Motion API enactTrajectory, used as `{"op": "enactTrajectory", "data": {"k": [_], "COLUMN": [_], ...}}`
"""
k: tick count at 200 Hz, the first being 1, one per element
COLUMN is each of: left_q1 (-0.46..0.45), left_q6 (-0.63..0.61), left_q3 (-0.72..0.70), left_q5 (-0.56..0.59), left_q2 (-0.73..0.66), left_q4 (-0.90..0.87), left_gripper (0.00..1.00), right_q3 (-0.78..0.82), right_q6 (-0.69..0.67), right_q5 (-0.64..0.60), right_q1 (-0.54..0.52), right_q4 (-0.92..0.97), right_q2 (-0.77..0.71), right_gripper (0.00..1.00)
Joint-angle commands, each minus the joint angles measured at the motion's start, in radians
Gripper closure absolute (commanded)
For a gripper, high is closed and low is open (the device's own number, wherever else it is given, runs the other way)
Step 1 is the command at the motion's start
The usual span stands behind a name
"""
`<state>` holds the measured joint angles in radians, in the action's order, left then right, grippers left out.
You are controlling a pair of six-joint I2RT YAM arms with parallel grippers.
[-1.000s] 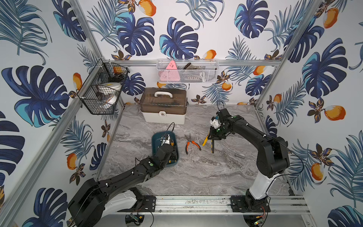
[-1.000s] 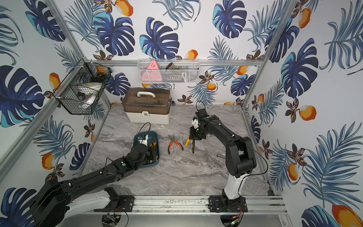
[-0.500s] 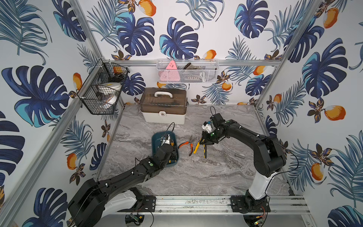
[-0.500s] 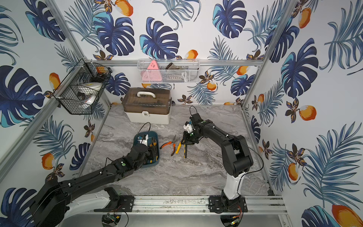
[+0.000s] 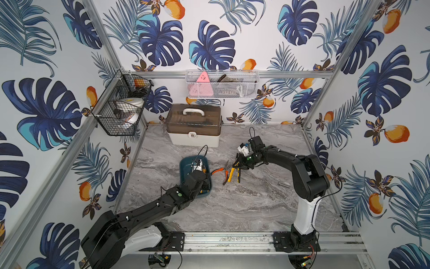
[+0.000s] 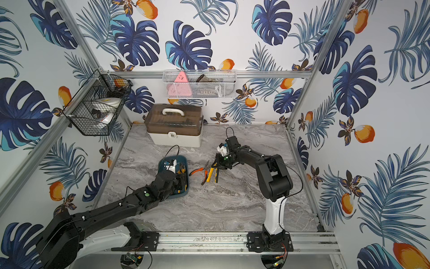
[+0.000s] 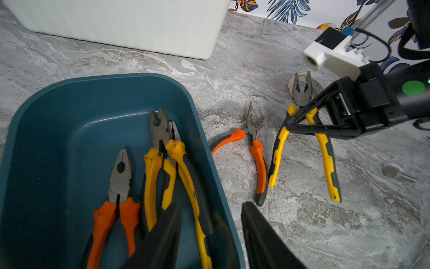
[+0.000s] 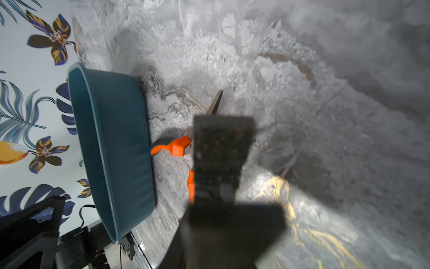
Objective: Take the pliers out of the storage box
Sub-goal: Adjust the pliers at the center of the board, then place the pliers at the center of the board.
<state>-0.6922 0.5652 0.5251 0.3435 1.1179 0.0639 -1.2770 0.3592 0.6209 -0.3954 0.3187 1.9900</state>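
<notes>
The right gripper has swung left and lowered its yellow pliers to mid-frame in both top views, just beside the orange long-nosed pair right of the box. Its fingers stay closed on them, so 2 are out. 3 steel-jawed, rubber-handled pliers lie in the smooth teal box. The left gripper stands open astride its wall.

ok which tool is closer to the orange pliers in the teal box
Left. The left tool straddles the storage box wall, just beside the orange pliers; the right tool is outside the box, shut on yellow pliers.
</notes>
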Motion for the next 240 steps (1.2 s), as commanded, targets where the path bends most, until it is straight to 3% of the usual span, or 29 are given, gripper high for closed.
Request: {"op": "enactTrajectory", "data": {"k": [1, 14, 68, 94, 130, 180, 209, 240], "left_q1": [0.001, 0.0, 0.001, 0.0, 0.002, 0.002, 0.001, 0.002], "left_q6": [-0.016, -0.016, -0.015, -0.016, -0.016, -0.029, -0.04, -0.027], "left_q3": [0.006, 0.002, 0.007, 0.004, 0.008, 0.015, 0.022, 0.069], "left_q5": [-0.001, -0.003, -0.007, -0.008, -0.009, 0.001, -0.007, -0.056], "left_q2": [-0.005, -0.009, -0.004, -0.007, -0.003, 0.002, 0.007, 0.062], "left_q4": [0.023, 0.025, 0.024, 0.025, 0.025, 0.017, 0.017, -0.005], "left_gripper": [0.49, 0.49, 0.5, 0.5, 0.5, 0.5, 0.5, 0.51], "right_q3": [0.041, 0.07, 0.093, 0.092, 0.106, 0.123, 0.179, 0.196], "right_q6": [0.016, 0.045, 0.123, 0.12, 0.077, 0.009, -0.009, 0.021], "right_q5": [-0.081, -0.08, -0.094, -0.08, -0.049, -0.058, -0.074, -0.005], "right_q1": [-0.005, -0.004, -0.005, -0.005, -0.005, -0.002, 0.013, 0.036], "right_q4": [-0.099, -0.175, -0.306, -0.295, -0.239, -0.104, -0.082, -0.177], "right_q2": [0.032, 0.046, 0.103, 0.102, -0.02, -0.136, -0.138, -0.066], "right_gripper": [0.89, 0.85, 0.85, 0.89, 0.96, 0.97, 0.96, 0.96]}}
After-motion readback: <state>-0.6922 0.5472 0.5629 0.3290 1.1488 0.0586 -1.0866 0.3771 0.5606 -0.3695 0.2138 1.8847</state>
